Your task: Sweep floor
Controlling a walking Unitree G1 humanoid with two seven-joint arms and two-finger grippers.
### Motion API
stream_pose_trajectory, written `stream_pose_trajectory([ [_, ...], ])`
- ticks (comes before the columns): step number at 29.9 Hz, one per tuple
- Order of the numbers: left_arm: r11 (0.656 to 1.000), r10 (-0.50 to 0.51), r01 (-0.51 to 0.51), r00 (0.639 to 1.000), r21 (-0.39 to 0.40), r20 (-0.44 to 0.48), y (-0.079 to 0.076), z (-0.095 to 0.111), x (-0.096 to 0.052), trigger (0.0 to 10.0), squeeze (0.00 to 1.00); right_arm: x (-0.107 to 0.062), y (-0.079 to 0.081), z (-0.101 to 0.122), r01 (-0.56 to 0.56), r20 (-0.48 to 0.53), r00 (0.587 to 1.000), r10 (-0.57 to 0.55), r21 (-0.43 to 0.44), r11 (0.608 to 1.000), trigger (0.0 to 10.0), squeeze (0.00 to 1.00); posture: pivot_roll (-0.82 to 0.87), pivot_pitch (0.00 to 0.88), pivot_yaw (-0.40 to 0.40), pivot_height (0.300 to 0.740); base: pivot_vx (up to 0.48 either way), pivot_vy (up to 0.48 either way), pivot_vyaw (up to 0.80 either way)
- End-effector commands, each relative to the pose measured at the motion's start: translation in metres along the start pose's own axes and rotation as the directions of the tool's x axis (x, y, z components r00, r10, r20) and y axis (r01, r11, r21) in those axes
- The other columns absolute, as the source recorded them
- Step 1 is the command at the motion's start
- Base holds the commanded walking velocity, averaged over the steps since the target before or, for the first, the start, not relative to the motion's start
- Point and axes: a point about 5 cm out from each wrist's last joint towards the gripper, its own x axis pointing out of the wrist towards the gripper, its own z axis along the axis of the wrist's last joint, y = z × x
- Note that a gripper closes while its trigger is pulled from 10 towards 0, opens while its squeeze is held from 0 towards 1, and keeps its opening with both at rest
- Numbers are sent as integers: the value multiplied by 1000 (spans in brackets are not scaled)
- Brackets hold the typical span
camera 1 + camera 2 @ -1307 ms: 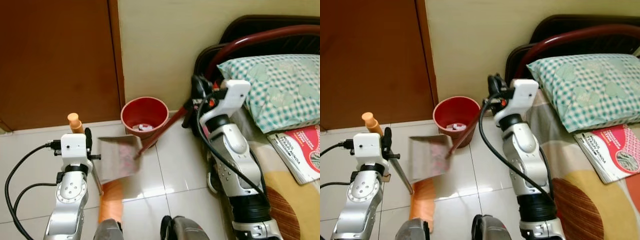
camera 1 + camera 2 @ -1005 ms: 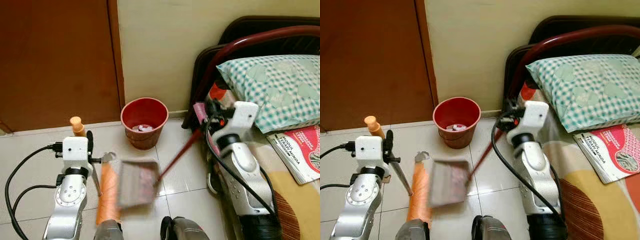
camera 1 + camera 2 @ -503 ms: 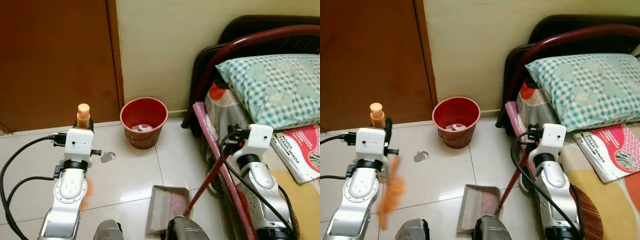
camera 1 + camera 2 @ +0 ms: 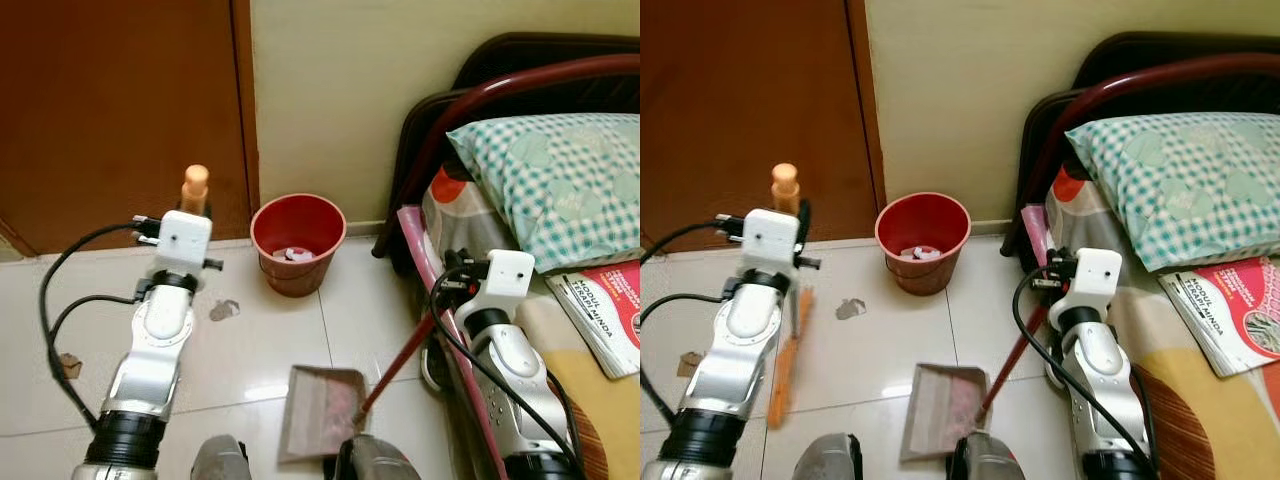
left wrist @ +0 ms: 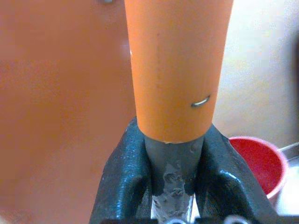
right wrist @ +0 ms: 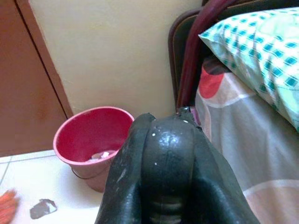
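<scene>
White floor tiles (image 4: 860,345) carry a dustpan (image 4: 937,409) gripped by the right gripper (image 4: 1052,270), the left gripper (image 5: 170,158) clamping an orange broom (image 4: 788,330).

A glossy white tiled floor (image 4: 260,350) is seen in front of a brown wooden door and a cream wall. A round red plastic bucket (image 4: 297,243) is stood on the tiles by the wall, with small pale scraps visible inside it. A small grey scrap of litter (image 4: 224,310) is found on the tiles near the bucket, and a small brown scrap (image 4: 69,365) lies well apart from it. A flat grey dustpan (image 4: 320,412) is rested on the tiles. A bed with a patterned sheet (image 4: 1200,390) carries a green-and-white checked pillow (image 4: 1180,180) and a red-covered booklet (image 4: 1235,318).
</scene>
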Motion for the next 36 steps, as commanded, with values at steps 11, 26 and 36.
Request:
stream_pose_trajectory([
  [11,950,-306,300,949,87,78,-58,11,35,10000,0,-2,-1,5,11,42,999,-11,-15,1000,10000,0,9,109,-56,740,0,0,0],
  [26,669,-744,743,668,16,32,-107,1,0,10000,0,13,-11,10,145,80,987,-137,-113,983,10000,0,20,136,-40,740,0,0,0],
  [36,782,-481,483,869,-394,112,-81,18,-14,10000,0,32,4,13,126,86,990,-114,-146,981,10000,0,48,148,-50,740,0,0,0],
])
